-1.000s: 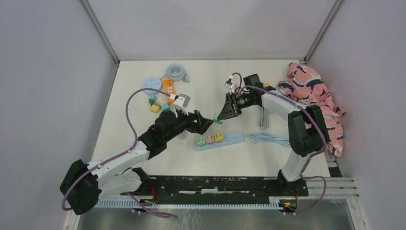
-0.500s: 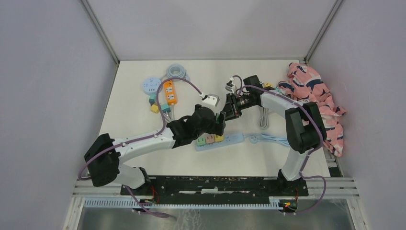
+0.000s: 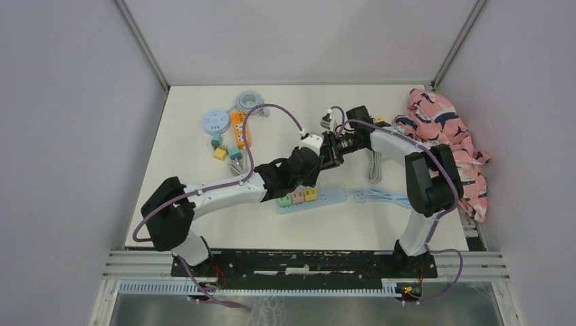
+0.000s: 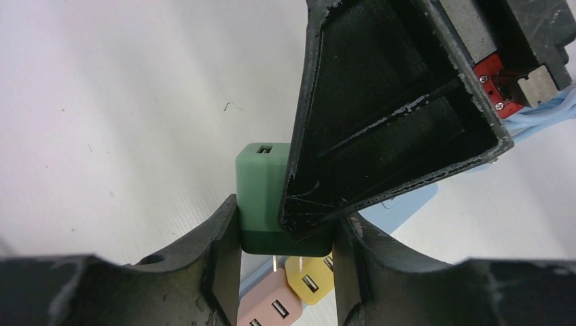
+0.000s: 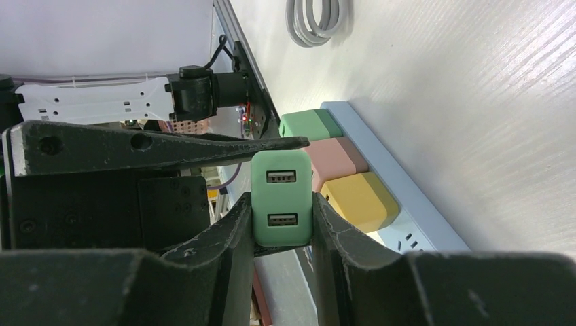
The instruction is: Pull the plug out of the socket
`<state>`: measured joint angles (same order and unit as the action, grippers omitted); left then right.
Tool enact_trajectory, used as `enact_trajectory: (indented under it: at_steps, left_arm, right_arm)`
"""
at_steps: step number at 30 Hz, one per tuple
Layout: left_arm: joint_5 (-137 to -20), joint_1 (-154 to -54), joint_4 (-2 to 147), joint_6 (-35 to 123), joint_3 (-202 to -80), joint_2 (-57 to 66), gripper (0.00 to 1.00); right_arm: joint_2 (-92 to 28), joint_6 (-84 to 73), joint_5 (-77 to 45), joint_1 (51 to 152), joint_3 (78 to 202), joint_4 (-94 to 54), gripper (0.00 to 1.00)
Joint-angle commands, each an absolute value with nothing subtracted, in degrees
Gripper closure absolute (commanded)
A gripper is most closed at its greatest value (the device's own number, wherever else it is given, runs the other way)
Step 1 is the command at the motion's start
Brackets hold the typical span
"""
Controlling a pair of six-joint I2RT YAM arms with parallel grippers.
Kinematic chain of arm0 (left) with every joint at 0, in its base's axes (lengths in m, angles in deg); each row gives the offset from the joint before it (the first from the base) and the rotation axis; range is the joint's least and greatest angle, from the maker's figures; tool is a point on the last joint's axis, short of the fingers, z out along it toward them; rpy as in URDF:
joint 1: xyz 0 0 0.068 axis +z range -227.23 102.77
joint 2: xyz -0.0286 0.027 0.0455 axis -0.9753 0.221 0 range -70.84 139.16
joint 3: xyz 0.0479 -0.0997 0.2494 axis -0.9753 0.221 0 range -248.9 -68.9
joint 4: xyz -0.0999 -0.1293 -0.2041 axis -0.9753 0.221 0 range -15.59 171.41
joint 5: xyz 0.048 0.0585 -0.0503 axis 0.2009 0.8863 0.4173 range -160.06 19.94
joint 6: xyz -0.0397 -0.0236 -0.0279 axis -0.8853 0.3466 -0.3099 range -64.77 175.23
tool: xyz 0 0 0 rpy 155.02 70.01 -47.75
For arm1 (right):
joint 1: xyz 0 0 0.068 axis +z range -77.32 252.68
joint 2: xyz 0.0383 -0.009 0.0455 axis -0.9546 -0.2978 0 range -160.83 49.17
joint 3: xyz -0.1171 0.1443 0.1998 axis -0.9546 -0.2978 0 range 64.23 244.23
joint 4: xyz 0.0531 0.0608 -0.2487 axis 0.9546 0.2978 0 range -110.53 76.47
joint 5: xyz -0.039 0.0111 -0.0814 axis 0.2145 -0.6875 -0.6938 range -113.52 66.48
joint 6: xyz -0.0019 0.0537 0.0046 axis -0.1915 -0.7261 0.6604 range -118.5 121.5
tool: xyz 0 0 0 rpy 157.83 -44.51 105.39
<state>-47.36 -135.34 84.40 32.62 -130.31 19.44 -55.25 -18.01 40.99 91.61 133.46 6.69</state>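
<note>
Over the last second the left arm has swung in from the left toward the middle of the table. Its jaws, wide a moment ago, have drawn in.

At far left, an orange power strip and a grey cable coil lie apart from both arms.

At centre, the left gripper meets the green plug. In its wrist view we see its fingers pressed against both sides of the plug's darker base, so we judge it clamped there. A metal prong shows beneath, so the plug hangs free of any socket. It sits just above the blue power strip, which carries three seated plugs.

Just to the right, the right gripper is clamped on the plug's other end, with the USB ports facing its camera. We read this as a handover between the arms.

At far right lies a pink cloth.
</note>
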Motion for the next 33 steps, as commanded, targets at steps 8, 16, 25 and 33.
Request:
enact_trajectory:
  at_steps: [8,16,25,33]
  left_arm:
    - [-46.5,-133.5,82.2,34.7,-130.7,18.6,0.97]
    - [-43.3,-130.6,76.5,30.4,-118.2,9.3,0.97]
    - [-46.9,-115.7,72.3,25.3,-106.9,-2.3,0.97]
    - [-44.5,-104.8,69.8,18.7,-102.2,-7.3,0.97]
  right_arm:
    - [-55.5,-13.5,42.6,91.4,137.2,11.0,0.50]
    - [-54.2,-9.7,41.7,90.7,137.9,12.3,0.34]
    - [-54.0,-9.2,42.9,89.9,137.8,12.2,0.35]
    - [-54.0,-9.0,43.5,89.4,137.9,12.2,0.36]
